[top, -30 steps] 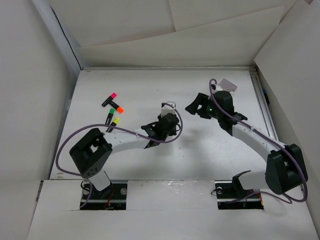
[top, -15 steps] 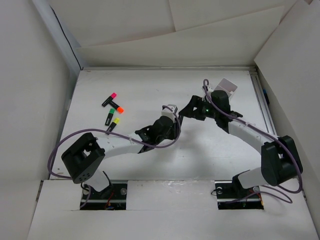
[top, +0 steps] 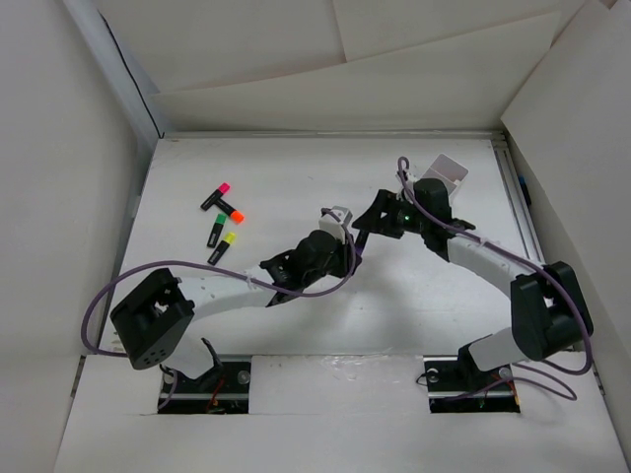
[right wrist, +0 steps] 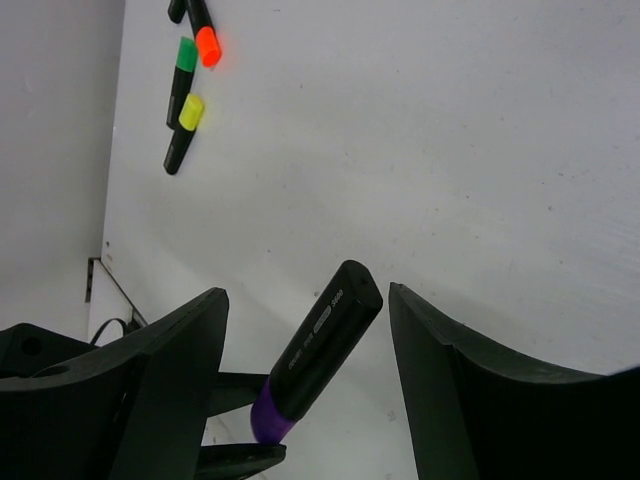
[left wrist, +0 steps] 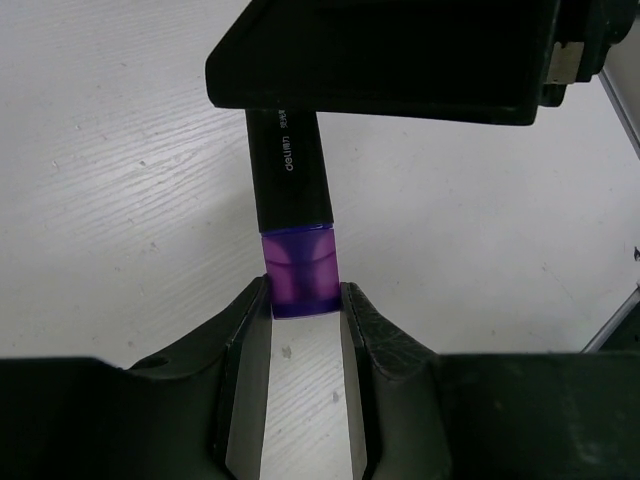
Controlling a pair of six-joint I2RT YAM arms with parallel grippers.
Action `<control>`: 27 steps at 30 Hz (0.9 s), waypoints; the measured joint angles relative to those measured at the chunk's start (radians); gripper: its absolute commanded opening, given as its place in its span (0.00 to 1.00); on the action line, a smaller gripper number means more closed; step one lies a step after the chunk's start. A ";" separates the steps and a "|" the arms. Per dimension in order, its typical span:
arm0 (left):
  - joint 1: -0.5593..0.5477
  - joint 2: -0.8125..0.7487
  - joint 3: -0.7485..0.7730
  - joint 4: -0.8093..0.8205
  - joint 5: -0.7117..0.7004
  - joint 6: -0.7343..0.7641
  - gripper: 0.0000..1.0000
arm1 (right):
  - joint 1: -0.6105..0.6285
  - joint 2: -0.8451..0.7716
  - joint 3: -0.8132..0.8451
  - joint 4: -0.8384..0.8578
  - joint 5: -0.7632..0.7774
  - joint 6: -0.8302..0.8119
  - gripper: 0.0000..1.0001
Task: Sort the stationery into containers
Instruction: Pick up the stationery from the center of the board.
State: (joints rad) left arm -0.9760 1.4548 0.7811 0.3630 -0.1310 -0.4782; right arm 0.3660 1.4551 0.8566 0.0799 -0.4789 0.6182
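My left gripper (left wrist: 300,305) is shut on the purple cap of a black highlighter (left wrist: 290,165), held above the table. My right gripper (right wrist: 305,295) is open, one finger on each side of the marker's (right wrist: 320,345) black end, not touching it. In the top view the two grippers meet at mid-table, left (top: 338,225) and right (top: 367,219). Pink (top: 217,194), orange (top: 230,210), green (top: 214,229) and yellow (top: 223,246) markers lie at the left. The white tray (top: 449,168) sits at the back right, partly hidden behind my right arm.
White cardboard walls enclose the table on the left, back and right. A metal rail (top: 519,212) runs along the table's right edge. Purple cables loop off both arms. The orange (right wrist: 205,42), green (right wrist: 182,70) and yellow (right wrist: 186,125) markers show in the right wrist view.
My left arm has stayed nearly in place with the purple-capped marker. My right gripper has moved left to meet it, and its open fingers now flank the marker's black end.
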 measured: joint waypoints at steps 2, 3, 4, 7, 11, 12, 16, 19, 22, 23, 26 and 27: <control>0.000 -0.002 -0.003 0.003 0.005 0.000 0.00 | 0.000 0.005 0.000 0.002 0.000 0.002 0.65; 0.000 -0.003 -0.007 0.008 0.006 0.001 0.00 | 0.000 0.010 0.001 0.003 0.000 0.003 0.61; 0.000 -0.006 -0.013 0.012 0.008 0.001 0.00 | -0.001 0.015 0.001 0.003 0.000 0.004 0.50; 0.000 -0.011 -0.020 0.011 0.010 0.004 0.00 | -0.005 0.029 0.001 0.003 0.000 0.006 0.32; 0.000 -0.011 -0.021 0.010 0.014 0.006 0.00 | -0.011 0.033 0.003 0.012 -0.011 0.032 0.15; 0.000 -0.011 -0.021 0.010 0.014 0.006 0.01 | -0.011 0.033 0.005 0.018 -0.013 0.038 0.13; 0.000 -0.011 -0.021 0.012 0.010 0.006 0.14 | -0.011 0.032 0.009 0.028 -0.015 0.042 0.03; 0.000 -0.011 -0.021 0.015 0.007 0.006 0.23 | -0.013 0.027 0.009 0.028 -0.009 0.045 0.00; 0.000 -0.011 -0.021 0.036 0.000 0.008 0.30 | -0.030 0.009 0.009 0.023 -0.009 0.053 0.00; 0.000 -0.012 -0.021 0.047 -0.002 0.009 0.32 | -0.040 0.000 0.009 0.021 -0.009 0.058 0.00; 0.000 -0.036 -0.024 0.043 -0.009 0.012 0.41 | -0.088 -0.028 0.009 0.025 0.024 0.060 0.00; 0.000 -0.050 -0.026 0.043 -0.010 0.012 0.43 | -0.112 -0.035 0.009 0.026 0.043 0.061 0.00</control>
State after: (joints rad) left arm -0.9760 1.4048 0.7547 0.4061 -0.1406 -0.4660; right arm 0.2539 1.4197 0.8654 0.1059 -0.4358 0.6788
